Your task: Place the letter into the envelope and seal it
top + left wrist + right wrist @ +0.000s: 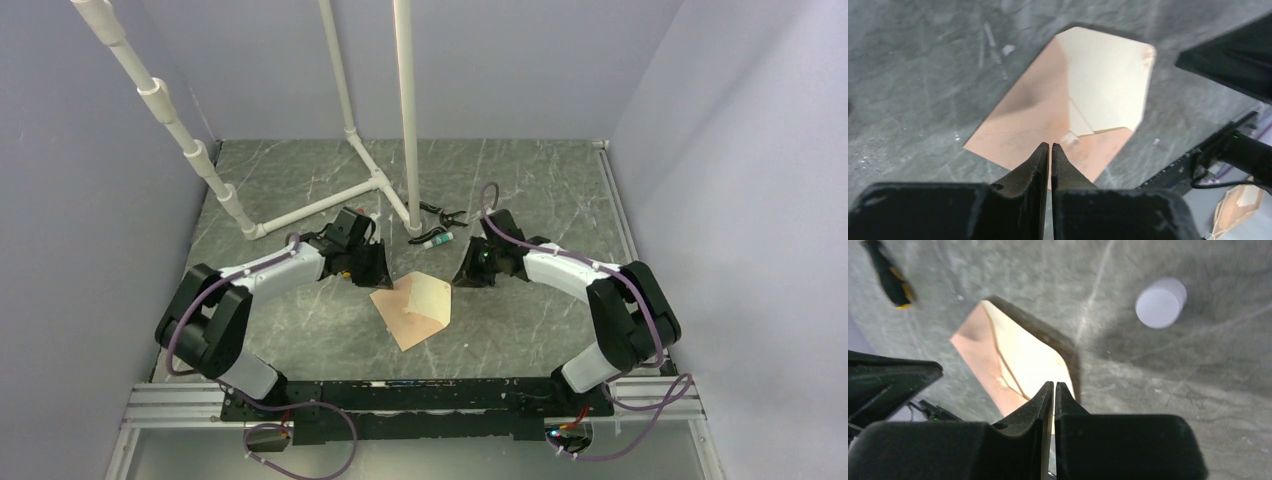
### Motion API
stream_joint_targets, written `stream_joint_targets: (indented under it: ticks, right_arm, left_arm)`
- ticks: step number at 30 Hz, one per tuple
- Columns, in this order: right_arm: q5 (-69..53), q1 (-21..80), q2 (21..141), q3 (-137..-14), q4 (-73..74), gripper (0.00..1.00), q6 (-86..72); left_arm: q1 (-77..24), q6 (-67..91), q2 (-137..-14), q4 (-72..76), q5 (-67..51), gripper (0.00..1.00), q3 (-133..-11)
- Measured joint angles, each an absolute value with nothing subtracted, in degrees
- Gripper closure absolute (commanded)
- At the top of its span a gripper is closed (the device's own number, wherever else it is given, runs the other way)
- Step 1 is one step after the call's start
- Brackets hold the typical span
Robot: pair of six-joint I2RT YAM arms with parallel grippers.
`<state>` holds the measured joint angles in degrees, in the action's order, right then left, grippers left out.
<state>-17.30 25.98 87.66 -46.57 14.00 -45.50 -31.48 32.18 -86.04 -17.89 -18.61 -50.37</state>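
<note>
The envelope (1028,120) lies on the table (913,75) between the two grippers, straight ahead of both sets of fingertips. Its peach side lies nearer the left gripper (1049,146). A paler cream panel (1103,80) lies farther ahead of that gripper and to its right. Thin seam lines cross this panel, and from the right wrist it throws a dark shadow along its far edge. Whether the letter is inside cannot be told, as no separate sheet can be made out.

The left gripper's fingers (1035,162) are pressed together with only a hairline slit between them, their tips over the near peach edge. Whether paper is caught in that slit cannot be told. The right gripper (1053,385) is pressed together in the same way, its tips over the cream panel's near edge. Here too it cannot be told whether the tips pinch the paper.

A white pipe (1160,302) stands ahead of the right gripper and to its right. Beyond that gripper, on the side away from the arm bases, lie black pliers (443,213) and a glue stick with a green label. The glue stick's label is too small to read, and the envelope shows no legible writing from any view.
</note>
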Motion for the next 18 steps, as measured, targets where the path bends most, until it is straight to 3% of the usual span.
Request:
stream_joint_targets:
  ticks: [9, 18]
  right_arm:
    - [-9.06, 27.94, 87.66, -45.25, 16.75, 0.97, -45.56]
    - [-12.53, 27.94, 91.83, -45.98, 15.64, 1.00, -45.17]
  left_arm:
    - [-31.42, 32.47, -93.36, -22.39, -15.09, 0.97, -50.78]
    - [-31.38, 34.30, -94.74, -23.88, -14.17, 0.97, -51.33]
